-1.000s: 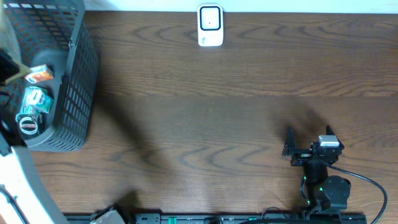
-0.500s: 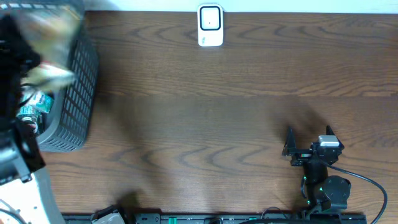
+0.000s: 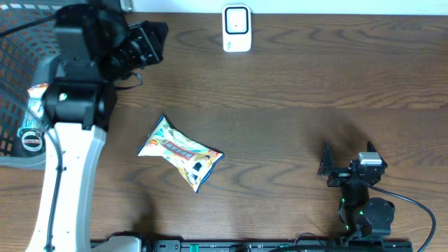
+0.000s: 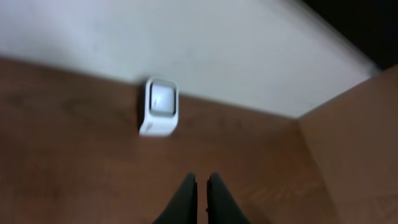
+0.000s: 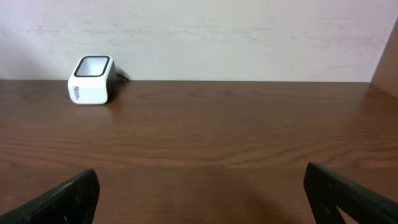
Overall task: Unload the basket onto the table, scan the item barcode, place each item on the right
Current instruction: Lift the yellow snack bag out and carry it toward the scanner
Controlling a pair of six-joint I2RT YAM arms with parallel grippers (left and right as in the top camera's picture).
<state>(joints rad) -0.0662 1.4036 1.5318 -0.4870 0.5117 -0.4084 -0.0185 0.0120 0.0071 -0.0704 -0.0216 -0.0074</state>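
The snack packet lies on the table, its printing too small to read. The left gripper is pinched together, empty, facing the white scanner. The right gripper gapes wide.

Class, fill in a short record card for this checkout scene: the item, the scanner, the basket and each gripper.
item: snack packet, lying on the table, held by neither gripper
scanner: white barcode scanner, at the table's far edge, apart from the packet
basket: dark mesh basket, far left, other goods inside
left arm: left gripper shut, empty, pointing toward the scanner
right arm: right gripper open, empty, low on the right side
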